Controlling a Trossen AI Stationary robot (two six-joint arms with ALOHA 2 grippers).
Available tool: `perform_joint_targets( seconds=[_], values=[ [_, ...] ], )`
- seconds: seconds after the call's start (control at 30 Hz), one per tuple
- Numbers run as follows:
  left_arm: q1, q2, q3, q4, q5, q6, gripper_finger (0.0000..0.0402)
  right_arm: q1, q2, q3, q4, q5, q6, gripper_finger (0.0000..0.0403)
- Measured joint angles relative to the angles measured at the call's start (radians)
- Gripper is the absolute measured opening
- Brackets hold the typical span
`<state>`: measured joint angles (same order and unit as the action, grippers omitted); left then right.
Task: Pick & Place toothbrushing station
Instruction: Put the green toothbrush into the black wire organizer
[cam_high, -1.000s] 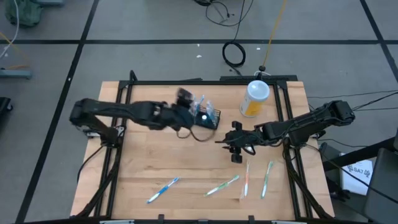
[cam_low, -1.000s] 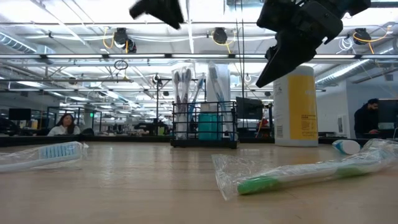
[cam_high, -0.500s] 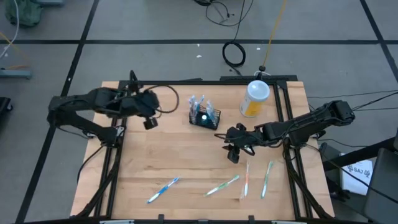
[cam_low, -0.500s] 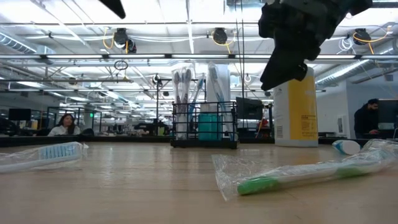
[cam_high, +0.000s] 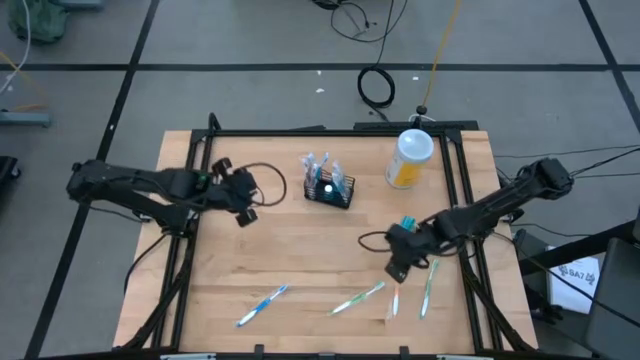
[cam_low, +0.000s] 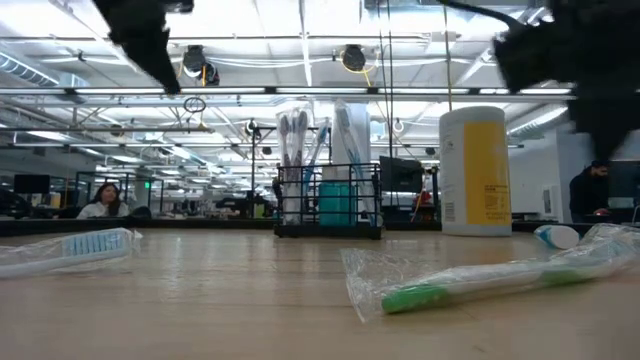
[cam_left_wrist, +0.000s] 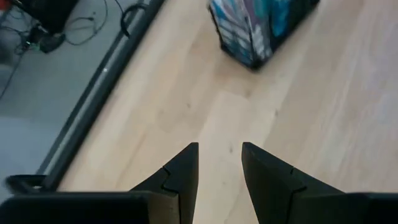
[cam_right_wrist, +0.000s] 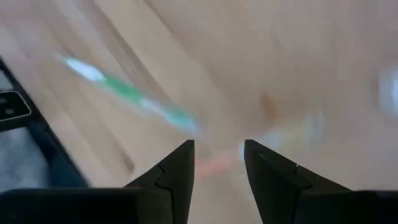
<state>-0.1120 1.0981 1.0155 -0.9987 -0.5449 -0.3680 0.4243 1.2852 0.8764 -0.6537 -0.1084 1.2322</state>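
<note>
**Caddy set at back centre, both grippers empty and clear**

The toothbrushing station, a small black wire-frame caddy (cam_high: 328, 185) with wrapped brushes and a teal item standing in it, sat upright on the light wooden table (cam_high: 300, 260), back centre. A tall yellow bottle with a white lid (cam_high: 410, 158) stood near it on the robot's right side, apart from it.

Left gripper (cam_high: 243, 198) hung over the table's left part, well apart from the caddy; fingers (cam_left_wrist: 180, 177) narrowly parted, nothing between them. Right gripper (cam_high: 397, 265) hovered low over the front right, above the loose wrapped toothbrushes (cam_high: 395, 297); fingers (cam_right_wrist: 177, 177) also narrowly parted and empty. The blurred right wrist view showed a green-handled brush (cam_right_wrist: 134, 96) below.

Judgement: the caddy looked already placed, with neither arm on it. Risks from here: if the right gripper went lower, a sideways sweep could drag or scatter the wrapped brushes at the front edge. Any left arm move across the middle could clip the tall brushes sticking up and tip the light caddy, or knock it into the bottle.
</note>
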Motion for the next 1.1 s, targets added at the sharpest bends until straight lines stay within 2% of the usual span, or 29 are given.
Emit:
perform_joint_targets(
  seconds=[0.13,0.27,0.4,0.5,0.8,0.9,1.1],
  values=[
    [-0.016,-0.001,-0.103,0.122,0.038,0.0,0.0129,0.093,-0.025,0.0,-0.122,-0.087,0.328,0.0132],
    [-0.034,0.0,-0.182,0.255,0.104,-0.006,0.0129,0.186,-0.028,0.0,-0.247,-0.035,0.662,0.0132],
    [-0.05,-0.001,-0.221,0.319,0.11,0.011,0.0129,0.239,-0.023,-0.015,-0.303,0.002,0.852,0.0132],
    [-0.063,-0.001,-0.232,0.314,0.109,-0.036,0.0129,0.252,-0.023,-0.056,-0.28,-0.021,0.944,0.0132],
    [-0.094,-0.001,-0.254,0.316,0.109,-0.088,0.0129,0.252,-0.023,-0.247,-0.116,-0.035,1.01,0.0132],
    [-0.106,-0.001,-0.254,0.316,0.11,-0.092,0.0129,0.247,-0.026,-0.301,-0.048,-0.021,0.995,0.0132],
    [-0.118,-0.001,-0.254,0.324,0.11,-0.089,0.0129,0.221,-0.026,-0.389,-0.018,-0.03,0.925,0.0132]
  ],
)
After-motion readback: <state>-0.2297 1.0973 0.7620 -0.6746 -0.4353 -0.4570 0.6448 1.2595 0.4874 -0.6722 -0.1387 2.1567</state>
